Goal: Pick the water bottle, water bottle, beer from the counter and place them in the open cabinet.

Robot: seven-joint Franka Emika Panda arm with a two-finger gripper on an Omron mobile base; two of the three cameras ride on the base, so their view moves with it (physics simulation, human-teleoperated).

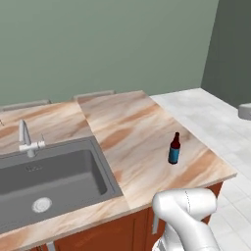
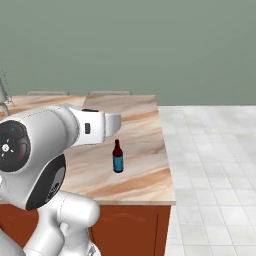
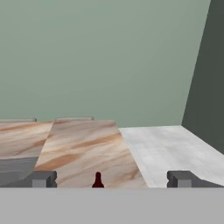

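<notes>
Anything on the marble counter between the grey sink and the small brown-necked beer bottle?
Nothing: in the left base view, bare beige-pink marble counter separates the grey sink from the teal-labelled beer bottle.

Plain green wall [image 1: 108, 44], white tiled floor [image 2: 215, 150], grey sink [image 1: 49, 179]

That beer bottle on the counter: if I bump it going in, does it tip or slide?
Likely tips: the beer stands upright, tall and slim on a narrow base. If toppled, its round body could roll across the flat marble counter. The gripper is open wide, so centre it around the body.
</notes>
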